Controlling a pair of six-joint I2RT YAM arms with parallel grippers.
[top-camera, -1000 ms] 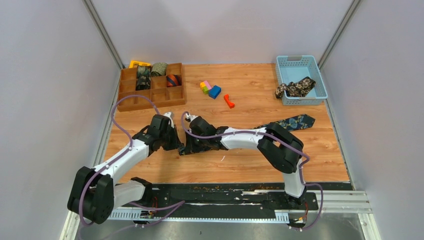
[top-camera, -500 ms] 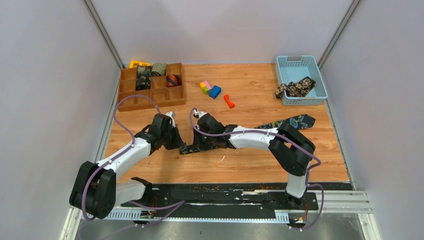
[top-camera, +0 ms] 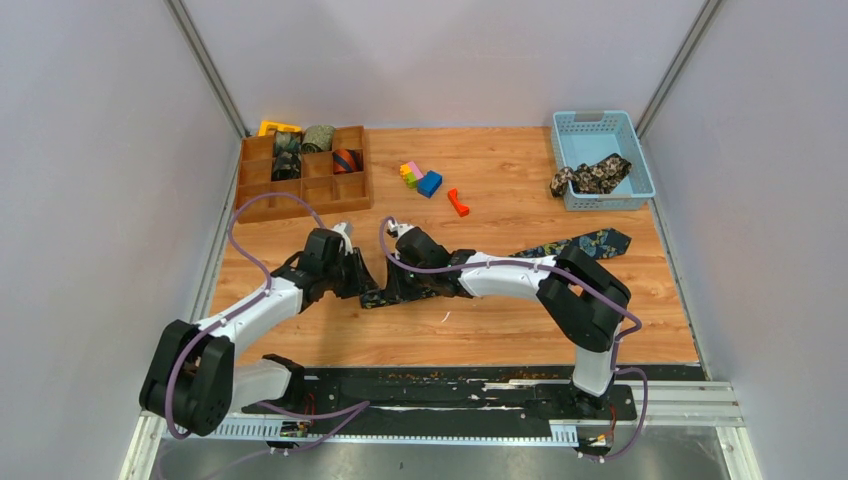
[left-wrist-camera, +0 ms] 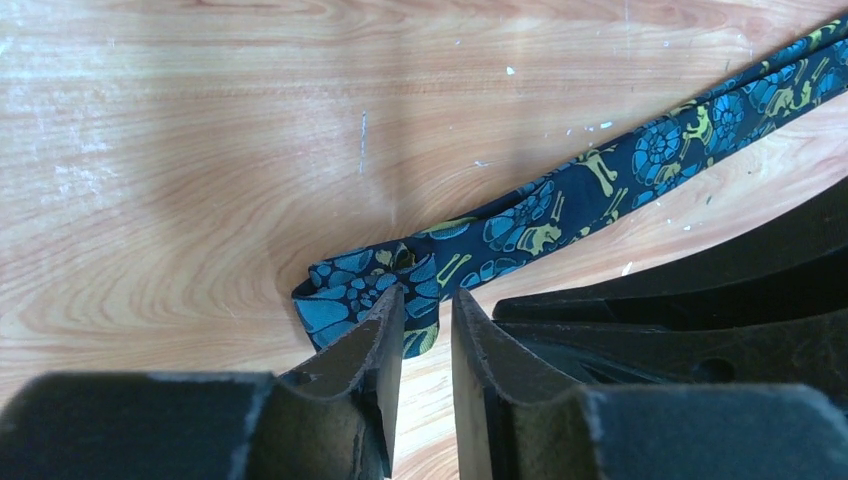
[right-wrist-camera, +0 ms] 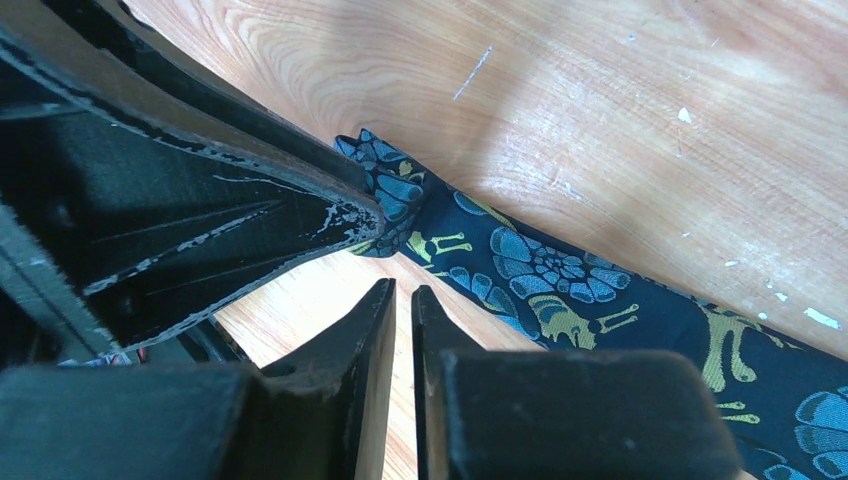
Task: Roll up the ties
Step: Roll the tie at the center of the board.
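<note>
A navy tie with gold-teal paisley point(top-camera: 590, 243) lies flat across the middle of the table, its wide end to the right. Its narrow end is folded over point(left-wrist-camera: 345, 290) right at my left gripper point(left-wrist-camera: 425, 298). The left jaws stand a little apart, with one tip on the fold and wood showing between them. My right gripper point(right-wrist-camera: 403, 290) is next to it, nearly closed and empty, just short of the tie point(right-wrist-camera: 560, 280). In the top view both grippers meet at the tie's left end point(top-camera: 375, 295). A black-tan floral tie point(top-camera: 592, 176) hangs out of the blue basket.
A wooden divided tray point(top-camera: 300, 197) at the back left holds several rolled ties point(top-camera: 318, 137). The blue basket point(top-camera: 600, 125) stands at the back right. Small coloured blocks point(top-camera: 422, 177) and a red piece point(top-camera: 458, 202) lie at the back middle.
Both grippers and the tie's narrow end have shifted a little to the right over the last second. Almost nothing moved in the last half second.
</note>
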